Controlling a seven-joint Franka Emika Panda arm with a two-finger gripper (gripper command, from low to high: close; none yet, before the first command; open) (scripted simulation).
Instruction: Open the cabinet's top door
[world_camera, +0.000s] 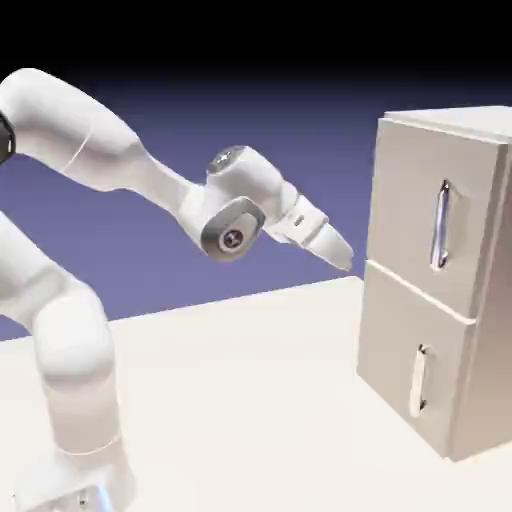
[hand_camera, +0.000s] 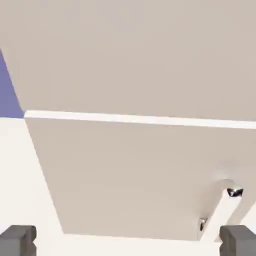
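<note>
My claw (hand_camera: 128, 241) is spread wide, close to the top door's (world_camera: 436, 210) left edge, bare desk (world_camera: 250, 400) below.

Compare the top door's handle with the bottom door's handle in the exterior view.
The top door's handle is longer; the bottom door's handle is shorter. The top handle shows silvery with darker streaks, while the bottom one looks mostly white. Both are upright bars.
</note>
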